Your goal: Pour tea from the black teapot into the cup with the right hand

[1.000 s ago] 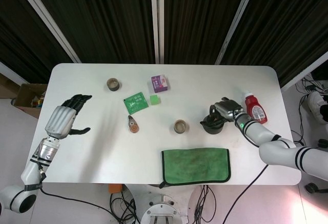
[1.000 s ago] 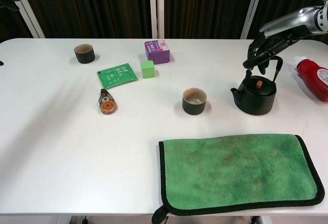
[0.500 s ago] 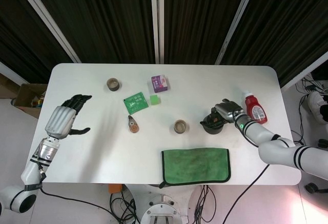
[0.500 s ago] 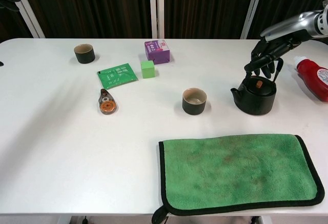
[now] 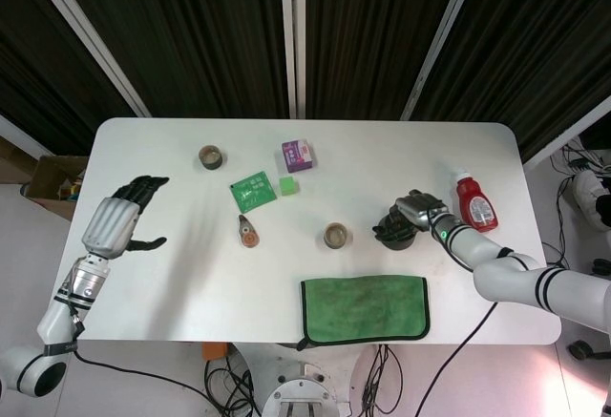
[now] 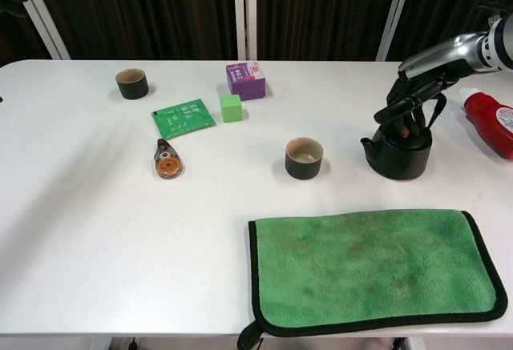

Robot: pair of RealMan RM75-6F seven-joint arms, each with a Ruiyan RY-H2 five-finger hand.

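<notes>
A green cloth (image 6: pixel 377 270) with a black border lies flat at the front edge of the white table (image 6: pixel 96 230). Well behind the cloth and to its left stand a purple box (image 6: pixel 246 79) and, just in front of that, a small green cube (image 6: pixel 232 107). Left of the cube lies a green packet (image 6: pixel 183 118), with a small orange-and-grey tool (image 6: pixel 167 158) in front of it. A second dark cup (image 6: pixel 132 83) stands far back-left of the cloth. A red bottle (image 6: pixel 489 119) lies behind the cloth's right end.

Silver-white arms with black joint bands; left hand (image 5: pixel 122 215) silver-backed, black-fingered; right hand (image 5: pixel 412 213) likewise.
</notes>
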